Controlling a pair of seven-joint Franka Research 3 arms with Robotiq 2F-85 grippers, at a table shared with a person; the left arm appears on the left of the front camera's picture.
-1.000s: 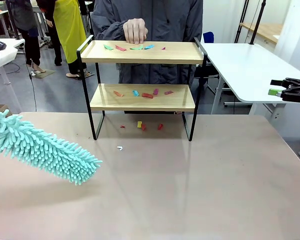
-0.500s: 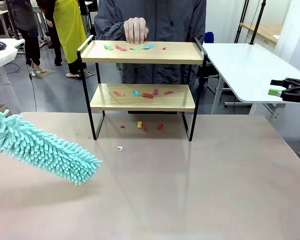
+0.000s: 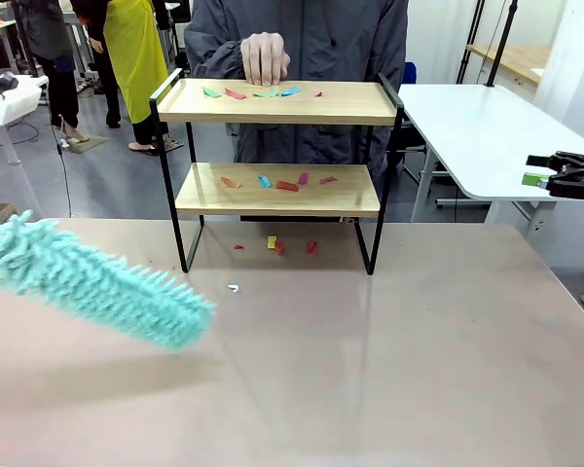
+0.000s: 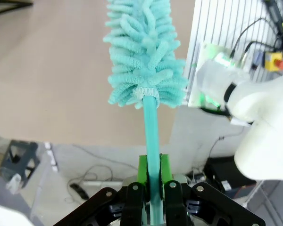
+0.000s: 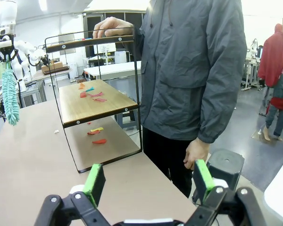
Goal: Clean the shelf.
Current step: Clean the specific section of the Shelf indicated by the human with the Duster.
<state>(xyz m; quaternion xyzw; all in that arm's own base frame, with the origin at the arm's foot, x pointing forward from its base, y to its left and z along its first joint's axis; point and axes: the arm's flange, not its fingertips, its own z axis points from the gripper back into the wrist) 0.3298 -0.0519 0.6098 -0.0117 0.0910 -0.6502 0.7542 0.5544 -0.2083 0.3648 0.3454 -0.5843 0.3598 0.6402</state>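
— We have the left gripper (image 4: 151,172) clamped on the thin handle (image 4: 151,136) of the fluffy turquoise duster (image 4: 144,56); the right gripper (image 5: 148,183) is spread wide.

— The black-framed two-tier wooden shelf (image 3: 350,102) stands at the table's (image 3: 419,370) far edge, a person's hand (image 3: 264,58) on top. Sweeping hard, we may hit that hand or scatter the coloured paper scraps (image 3: 287,185).
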